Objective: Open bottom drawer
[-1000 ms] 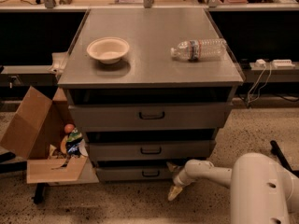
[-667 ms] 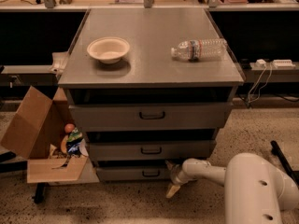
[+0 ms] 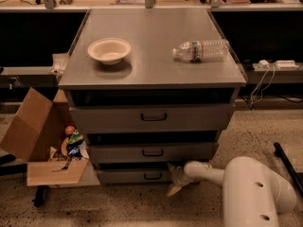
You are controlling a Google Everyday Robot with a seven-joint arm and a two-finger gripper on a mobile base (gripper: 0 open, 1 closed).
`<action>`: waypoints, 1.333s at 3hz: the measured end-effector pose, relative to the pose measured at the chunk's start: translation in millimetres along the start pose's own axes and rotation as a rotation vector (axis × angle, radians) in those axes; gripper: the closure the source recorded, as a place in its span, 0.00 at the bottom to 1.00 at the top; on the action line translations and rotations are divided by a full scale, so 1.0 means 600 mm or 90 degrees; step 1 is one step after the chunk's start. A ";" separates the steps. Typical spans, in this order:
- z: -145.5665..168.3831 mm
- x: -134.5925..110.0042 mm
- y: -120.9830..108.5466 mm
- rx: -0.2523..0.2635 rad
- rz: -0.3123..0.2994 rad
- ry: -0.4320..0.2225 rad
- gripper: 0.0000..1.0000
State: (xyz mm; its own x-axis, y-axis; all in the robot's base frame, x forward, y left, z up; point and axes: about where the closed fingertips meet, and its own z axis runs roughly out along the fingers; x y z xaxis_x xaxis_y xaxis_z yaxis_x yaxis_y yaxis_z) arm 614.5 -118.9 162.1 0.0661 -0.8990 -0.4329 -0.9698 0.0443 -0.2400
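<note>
Camera view. At lower centre of the frame, lowest of three grey fronts in the cabinet: the bottom drawer [image 3: 132, 176], slimmest of the stack, with a small dark pull handle [image 3: 152, 176] at its middle. Long axis running left to right across the frame; front facing the lower edge, toward the camera. Above it, the middle drawer [image 3: 152, 152] and the tall top drawer [image 3: 152, 117], each with a dark gap over its upper edge. In front of the drawer, a band of bare speckled floor [image 3: 128, 207] along the lower edge of the frame. Hemmed at lower left by an open cardboard box [image 3: 28, 126] full of small items, close beside the drawer's left end; hemmed at lower right by the white arm [image 3: 203, 171] and its bulky rounded body, with a dark rod [image 3: 286, 167] slanting near the right edge. Arm reaching leftward and low, almost level with the floor, narrowing toward the cabinet. End effector [image 3: 173, 188] just beside the right end of the bottom drawer front, right of the handle, pale tip angled down-left toward the floor. Fingers apart; contact with the drawer: cannot tell. On the grey worktop [image 3: 151, 70] in the upper half, a pale bowl [image 3: 109, 50] at left and a water bottle [image 3: 201, 49] lying on its side at right, well apart.
</note>
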 end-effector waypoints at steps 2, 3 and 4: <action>-0.018 0.003 0.013 0.001 -0.002 -0.008 0.60; -0.029 -0.002 0.009 0.001 -0.002 -0.008 0.84; -0.039 -0.007 0.006 0.001 -0.002 -0.008 1.00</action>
State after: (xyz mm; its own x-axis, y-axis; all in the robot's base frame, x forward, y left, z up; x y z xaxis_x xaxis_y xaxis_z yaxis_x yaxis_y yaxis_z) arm 605.3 -124.9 183.5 0.0724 -0.8937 -0.4429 -0.9692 0.0417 -0.2425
